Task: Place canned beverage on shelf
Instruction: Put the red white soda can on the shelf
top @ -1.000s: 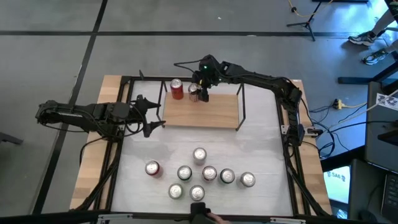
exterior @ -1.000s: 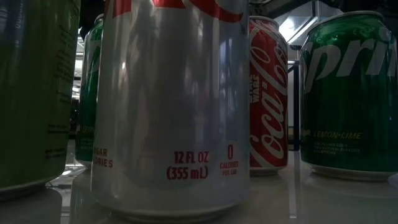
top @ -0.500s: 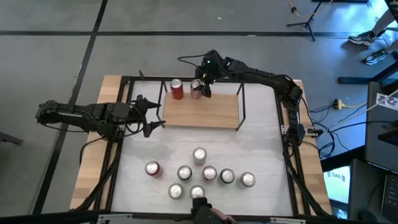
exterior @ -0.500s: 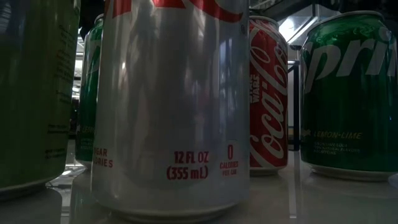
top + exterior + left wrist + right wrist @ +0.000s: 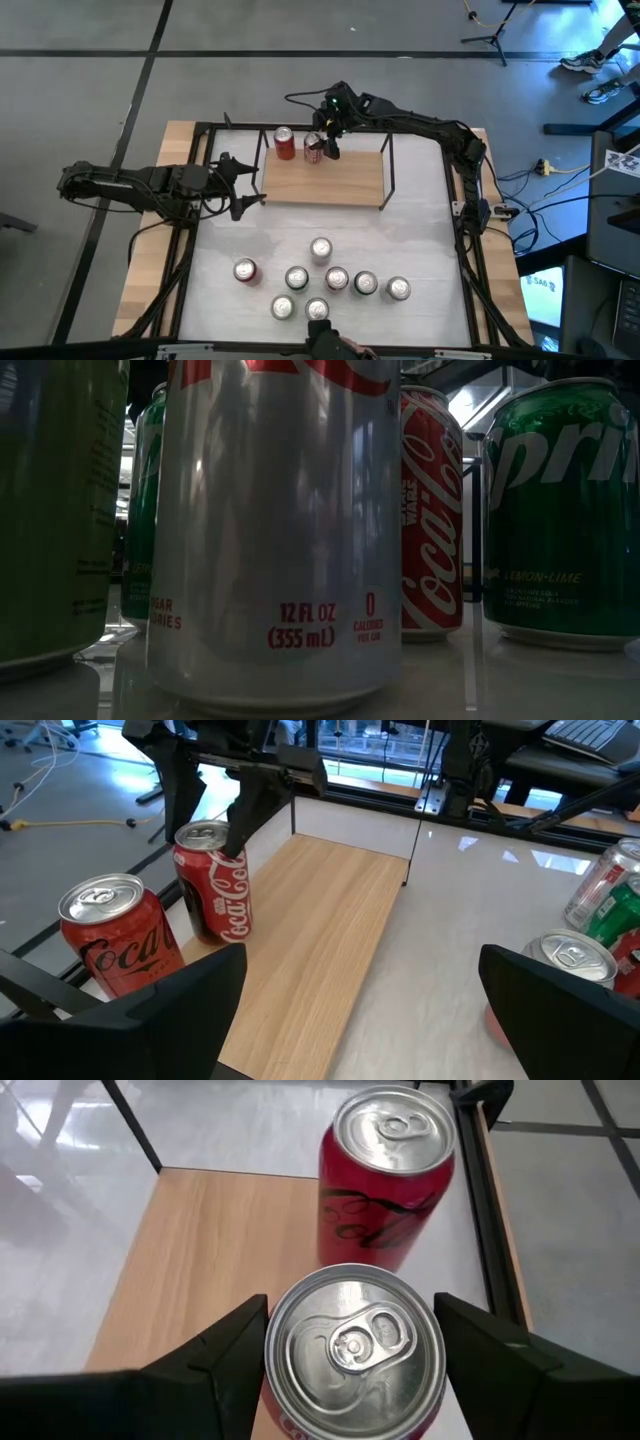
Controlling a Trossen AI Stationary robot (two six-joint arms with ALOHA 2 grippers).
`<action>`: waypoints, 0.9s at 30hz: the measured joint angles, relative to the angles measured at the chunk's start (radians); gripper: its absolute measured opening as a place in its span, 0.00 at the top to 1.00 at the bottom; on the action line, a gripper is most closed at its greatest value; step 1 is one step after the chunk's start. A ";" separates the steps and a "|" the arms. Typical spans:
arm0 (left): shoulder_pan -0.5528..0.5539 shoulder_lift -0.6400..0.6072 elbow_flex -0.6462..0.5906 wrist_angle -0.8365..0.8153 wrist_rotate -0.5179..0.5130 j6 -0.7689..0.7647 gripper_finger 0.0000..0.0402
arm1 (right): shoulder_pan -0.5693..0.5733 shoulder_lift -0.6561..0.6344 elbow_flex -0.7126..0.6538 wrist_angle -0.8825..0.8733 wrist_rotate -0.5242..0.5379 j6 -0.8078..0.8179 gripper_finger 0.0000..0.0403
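Table (image 5: 420, 240): low view blocked by near cans, arms hidden there. Shelf (image 5: 340, 180): red can (image 5: 284, 143) standing just beside right fingers. Right gripper (image 5: 320, 146) clenched round held can (image 5: 355, 1345), base cut off. Left gripper (image 5: 243, 186) spread, empty, beside shelf end.

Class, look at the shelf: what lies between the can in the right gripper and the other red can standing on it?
Nothing. In the right wrist view, only bare shelf board shows between the held can in the right gripper and the standing red can.

Two upright red cans (image 5: 285, 143) on shelf (image 5: 330, 180)
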 joint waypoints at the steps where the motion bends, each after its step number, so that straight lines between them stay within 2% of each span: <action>1: 0.000 0.000 0.000 0.000 0.000 0.000 0.03 | 0.000 0.000 0.000 0.000 0.002 0.000 0.37; 27: 0.000 0.000 0.000 0.000 0.000 0.000 0.03 | 0.004 0.018 0.003 0.027 0.015 0.003 0.37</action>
